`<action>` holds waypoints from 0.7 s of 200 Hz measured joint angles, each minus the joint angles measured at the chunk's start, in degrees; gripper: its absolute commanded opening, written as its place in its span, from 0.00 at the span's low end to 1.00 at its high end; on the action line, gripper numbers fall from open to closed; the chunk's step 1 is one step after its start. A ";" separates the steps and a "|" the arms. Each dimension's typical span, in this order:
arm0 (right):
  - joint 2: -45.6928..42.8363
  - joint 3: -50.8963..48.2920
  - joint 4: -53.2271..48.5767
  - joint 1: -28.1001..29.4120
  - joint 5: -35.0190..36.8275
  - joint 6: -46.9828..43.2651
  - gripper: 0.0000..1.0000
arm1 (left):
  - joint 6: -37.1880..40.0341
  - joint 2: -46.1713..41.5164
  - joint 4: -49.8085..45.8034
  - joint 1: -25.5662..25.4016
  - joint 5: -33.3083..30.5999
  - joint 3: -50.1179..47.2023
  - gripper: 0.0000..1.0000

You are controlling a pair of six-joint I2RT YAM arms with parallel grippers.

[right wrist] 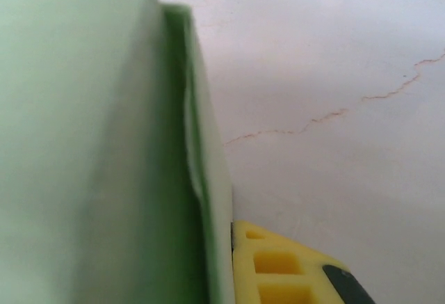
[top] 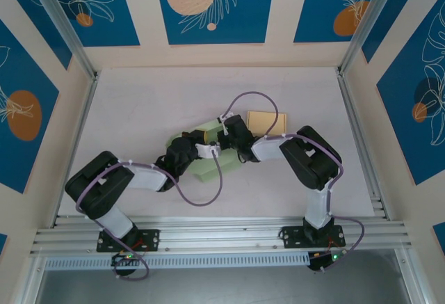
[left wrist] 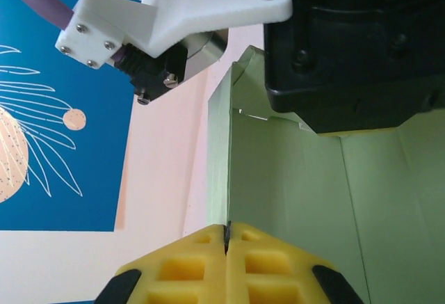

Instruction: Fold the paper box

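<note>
The white desk (top: 139, 109) carries everything. The left arm (top: 104, 186) and the right arm (top: 313, 161) both reach in to meet over its middle. Under their wrists lies the pale green paper box (top: 203, 170), a little nearer the near edge than the far one and largely covered by the arms, so its long axis is hard to read from above. A flat tan card (top: 268, 122) lies just beyond the box, towards the far right.

The coming fold turns on the box sitting between the two grippers, with each already on a wall, so neither arm is nearer than the other. The left gripper (left wrist: 227, 245) has its yellow fingertips (left wrist: 184, 266) drawn together. A raised green wall's thin edge runs straight into the seam between them, so it looks pinched on that wall. The right gripper (right wrist: 235, 255) is clamped narrow on another panel.

The left wrist view shows the box's open inside, its creases and the right arm's black body close above. The right wrist view gives the outer face of a flap, one yellow finger (right wrist: 278, 269) flat against it, and bare desk beyond. The overhead view shows little of this contact.
</note>
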 measured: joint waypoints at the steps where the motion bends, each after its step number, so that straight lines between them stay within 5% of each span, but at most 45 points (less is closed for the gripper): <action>1: 0.00 0.00 0.00 0.02 0.04 0.00 0.09 | -0.20 -0.04 0.00 0.02 0.04 0.00 0.19; 44: -0.04 -0.15 -0.15 -0.28 4.42 -0.31 0.09 | -8.28 -5.42 -4.76 0.11 1.07 0.24 0.61; 65: -0.48 -0.72 -0.22 -0.09 5.64 -0.76 0.09 | -15.10 -11.82 -8.04 0.13 1.44 0.26 0.99; 99: -2.05 -2.10 -1.40 0.33 6.93 -0.87 0.09 | -30.18 -26.23 -14.34 0.13 0.20 0.24 1.00; 140: -4.26 -2.23 -4.90 0.39 7.52 -0.11 0.09 | -58.80 -40.41 -31.50 3.06 -9.81 1.36 1.00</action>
